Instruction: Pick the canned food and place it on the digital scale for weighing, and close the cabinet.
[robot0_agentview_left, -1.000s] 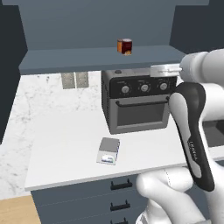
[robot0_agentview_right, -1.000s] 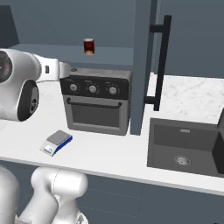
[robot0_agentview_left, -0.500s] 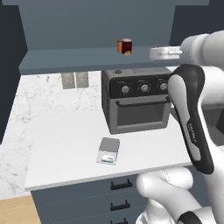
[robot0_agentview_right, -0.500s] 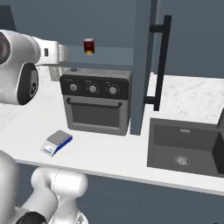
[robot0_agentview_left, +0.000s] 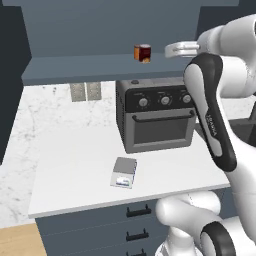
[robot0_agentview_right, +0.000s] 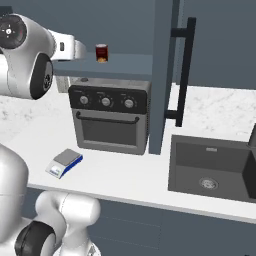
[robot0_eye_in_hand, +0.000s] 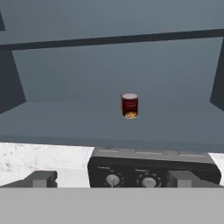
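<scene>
Currently I am lining up my end effector (robot0_eye_in_hand: 110, 178), fingers wide apart, on the can (robot0_eye_in_hand: 129, 105) upright on the cabinet (robot0_eye_in_hand: 57, 120) shelf; next I am reaching forward to straddle it.

White counter (robot0_agentview_left: 75, 165), toaster oven (robot0_agentview_left: 157, 117) and digital scale (robot0_agentview_left: 124, 172) on it, canned food (robot0_agentview_left: 142, 52) (upright) on cabinet (robot0_agentview_left: 75, 67) shelf
</scene>
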